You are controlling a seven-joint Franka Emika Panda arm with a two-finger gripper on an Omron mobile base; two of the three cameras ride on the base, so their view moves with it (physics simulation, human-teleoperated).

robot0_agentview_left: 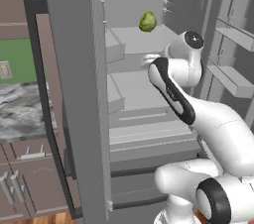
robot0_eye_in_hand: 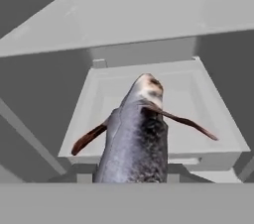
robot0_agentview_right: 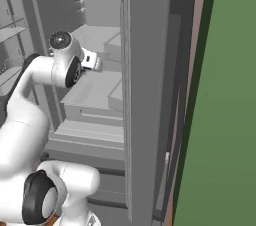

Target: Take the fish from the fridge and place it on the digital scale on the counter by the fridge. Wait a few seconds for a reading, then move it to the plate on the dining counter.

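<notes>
A grey-silver fish (robot0_eye_in_hand: 139, 139) with brown fins looms close in the hand view, head pointing away, above a pale fridge shelf (robot0_eye_in_hand: 198, 99). It hangs in mid-air right at my gripper (robot0_agentview_right: 96, 62), which reaches into the open fridge (robot0_agentview_left: 134, 119) at middle-shelf height. My fingertips show on either side of the fish, and the jaws look shut on it. The marble counter (robot0_agentview_left: 20, 114) lies left of the fridge door. The scale, the plate and the dining counter are out of view.
A green round lump (robot0_agentview_left: 147, 21) sits on the upper shelf (robot0_eye_in_hand: 129, 15). The open left door (robot0_agentview_left: 74, 94) stands edge-on beside my arm. Door bins (robot0_agentview_left: 233, 77) line the right door. A green wall (robot0_agentview_right: 225, 120) is at the right.
</notes>
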